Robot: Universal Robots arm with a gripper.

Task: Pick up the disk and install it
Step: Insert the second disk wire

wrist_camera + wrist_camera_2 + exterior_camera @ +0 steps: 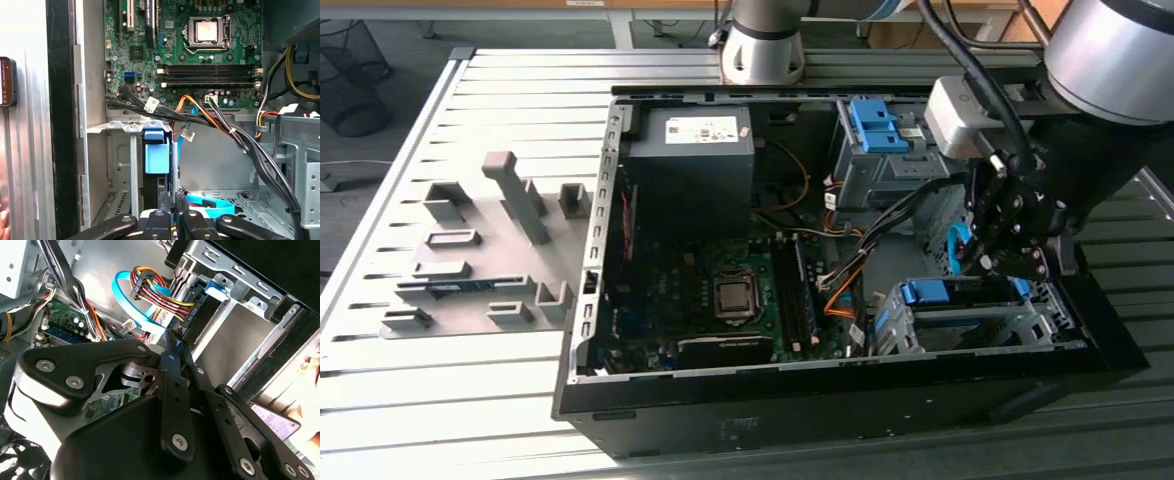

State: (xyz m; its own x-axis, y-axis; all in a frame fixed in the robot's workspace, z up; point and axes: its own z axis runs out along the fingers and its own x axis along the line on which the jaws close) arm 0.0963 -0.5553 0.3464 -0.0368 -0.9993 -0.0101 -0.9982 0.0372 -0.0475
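**Seating the drive in its bay**

In the exterior view my gripper (1011, 268) hangs over the silver sheet-metal drive cage (961, 325) at the corner of the open black computer case (854, 400), on the exterior view's right. The disk, a flat grey hard drive with blue plastic rails and tab (947, 292), already sits in the top of that cage, just beside and below my tips. As I judge it, the job here is to seat it. I should press square along the slot, keep the rails in their guides, and stay off the loose wiring nearby.

In the second wrist view my gripper (172, 342) has its jaws drawn together to a point, apparently pinching a flat light-blue data cable (131, 300). They aim toward the cage.

In the first wrist view the disk (156, 156) stands edge-on in the bay, blue tab uppermost, with the green motherboard (200, 60) beyond. My gripper (175, 210) is right against its near end, jaws closed, apparently on the light-blue cable. I cannot tell whether the tips actually touch the disk.
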